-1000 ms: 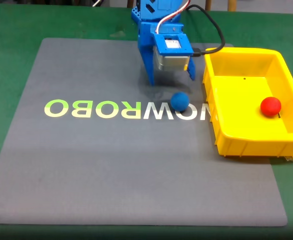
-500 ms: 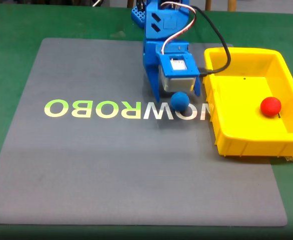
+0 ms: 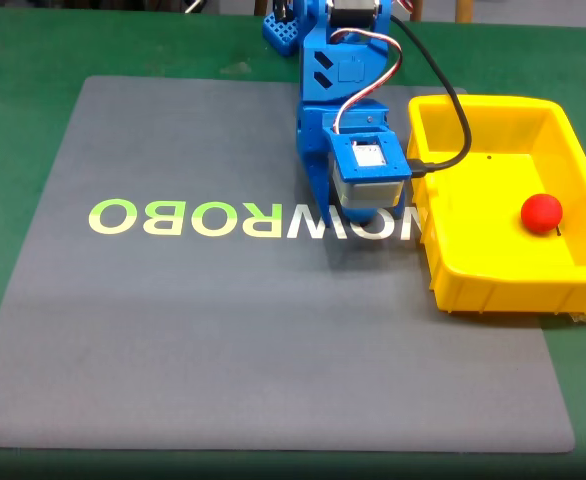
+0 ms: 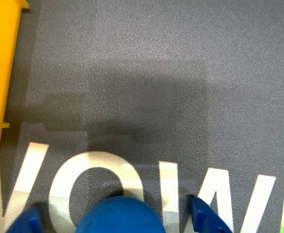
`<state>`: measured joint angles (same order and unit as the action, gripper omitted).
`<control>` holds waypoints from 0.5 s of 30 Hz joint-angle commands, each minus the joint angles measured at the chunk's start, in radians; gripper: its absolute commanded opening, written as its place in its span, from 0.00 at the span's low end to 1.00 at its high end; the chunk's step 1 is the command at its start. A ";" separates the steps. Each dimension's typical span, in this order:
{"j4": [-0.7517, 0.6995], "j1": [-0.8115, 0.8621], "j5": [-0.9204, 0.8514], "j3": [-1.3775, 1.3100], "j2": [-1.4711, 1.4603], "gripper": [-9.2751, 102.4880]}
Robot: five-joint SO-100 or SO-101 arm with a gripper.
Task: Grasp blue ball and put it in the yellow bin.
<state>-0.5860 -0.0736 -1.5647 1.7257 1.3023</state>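
At the bottom centre of the wrist view, the blue ball (image 4: 117,216) sits on the mat (image 4: 132,73) between the spread fingers of the gripper (image 4: 117,219), not yet clenched. Grasping, lifting and dropping into the yellow bin (image 3: 493,275) at right, where 1 red ball (image 3: 541,212) lies, remain.

Grainy matt grey mat (image 4: 147,73); glossy plastic yellow bin (image 3: 503,280); matt blue ball (image 4: 118,217).

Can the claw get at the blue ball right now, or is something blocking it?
Probably yes. In the wrist view the blue ball sits between the open claw's fingertips on the bare grey mat, with nothing between them.
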 commanded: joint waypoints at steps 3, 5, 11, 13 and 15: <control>0.029 -0.015 0.012 -0.069 0.005 0.36; 0.029 -0.018 0.014 -0.074 -0.002 0.34; 0.028 -0.020 0.026 -0.081 -0.015 0.11; 0.020 -0.020 0.023 -0.081 -0.017 0.08; 0.015 -0.018 0.028 -0.081 -0.017 0.08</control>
<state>-0.5798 -0.0997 -1.5524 1.6981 1.2763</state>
